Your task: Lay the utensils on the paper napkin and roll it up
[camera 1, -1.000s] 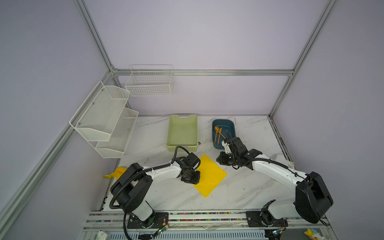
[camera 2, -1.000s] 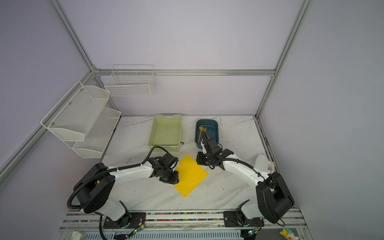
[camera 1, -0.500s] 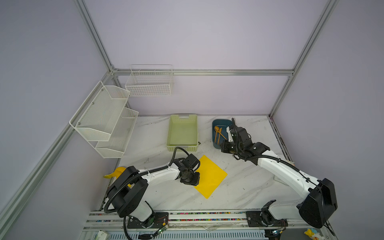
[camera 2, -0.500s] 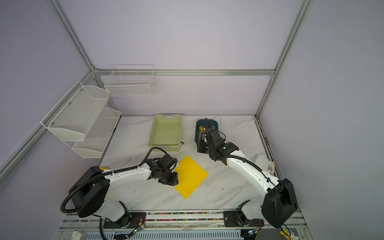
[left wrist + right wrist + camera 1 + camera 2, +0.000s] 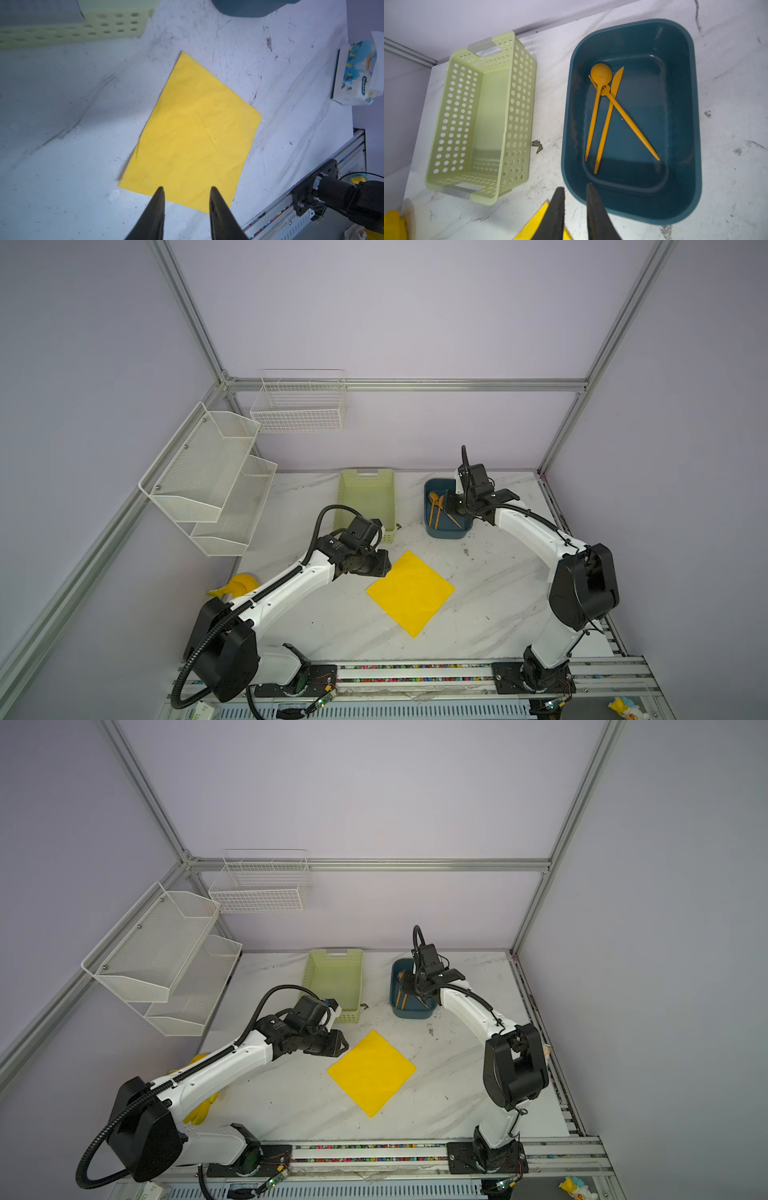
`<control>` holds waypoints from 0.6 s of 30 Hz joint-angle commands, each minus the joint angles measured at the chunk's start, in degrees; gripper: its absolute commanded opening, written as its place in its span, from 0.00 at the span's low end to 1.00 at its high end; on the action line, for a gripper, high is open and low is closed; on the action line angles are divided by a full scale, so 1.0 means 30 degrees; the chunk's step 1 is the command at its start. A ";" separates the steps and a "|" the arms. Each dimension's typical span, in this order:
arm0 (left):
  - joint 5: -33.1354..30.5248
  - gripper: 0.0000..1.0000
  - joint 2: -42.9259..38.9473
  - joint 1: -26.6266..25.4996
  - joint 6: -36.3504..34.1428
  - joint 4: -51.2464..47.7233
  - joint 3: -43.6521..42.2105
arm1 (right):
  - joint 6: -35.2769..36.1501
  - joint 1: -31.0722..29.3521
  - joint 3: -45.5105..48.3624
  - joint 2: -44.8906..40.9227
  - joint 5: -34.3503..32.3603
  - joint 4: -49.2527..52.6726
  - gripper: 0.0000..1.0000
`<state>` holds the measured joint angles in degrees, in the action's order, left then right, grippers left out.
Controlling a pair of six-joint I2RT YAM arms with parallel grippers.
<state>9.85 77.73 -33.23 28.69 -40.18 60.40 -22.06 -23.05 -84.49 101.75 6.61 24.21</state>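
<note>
The yellow paper napkin [image 5: 409, 593] [image 5: 371, 1072] lies flat on the marble table, one corner toward the front rail. My left gripper [image 5: 384, 566] [image 5: 186, 188] hovers at its left edge, open, with nothing between the fingers. The utensils [image 5: 438, 510] [image 5: 402, 996] lie in the blue tub. In the right wrist view they are a spoon [image 5: 601, 72], a knife [image 5: 608, 116] and a fork [image 5: 629, 120] crossing each other. My right gripper [image 5: 451, 508] [image 5: 574, 186] hangs over the tub's near rim, open by a narrow gap and empty.
The blue tub [image 5: 446, 533] [image 5: 695, 124] stands at the back right, beside an empty green basket [image 5: 365, 497] [image 5: 479, 118]. White wire shelves [image 5: 208, 481] hang on the left wall. A yellow banana toy [image 5: 239, 585] lies at the left edge. A tissue pack [image 5: 357, 72] sits by the right edge.
My right arm swung from beside the napkin back to above the blue tub. My left gripper drew back off the napkin's left corner and its jaws spread wider.
</note>
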 commanded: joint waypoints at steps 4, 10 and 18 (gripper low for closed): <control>-0.1347 0.40 0.0208 0.1850 -0.3439 -0.1910 0.4315 | 0.0858 0.0190 -0.2779 0.2613 0.0347 0.1311 0.22; -0.1428 0.40 0.0898 0.3699 -0.5176 -0.1813 0.5640 | 0.1114 0.0191 -0.5304 0.5257 0.0296 0.2164 0.21; -0.2462 0.40 0.0331 0.4859 -0.6762 0.1514 0.3692 | 0.0995 0.0232 -0.7304 0.8038 -0.0358 0.2753 0.21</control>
<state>3.73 80.47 -19.49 11.66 -41.74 72.51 -19.38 -22.52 -104.14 123.96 6.74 29.78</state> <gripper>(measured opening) 0.403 0.209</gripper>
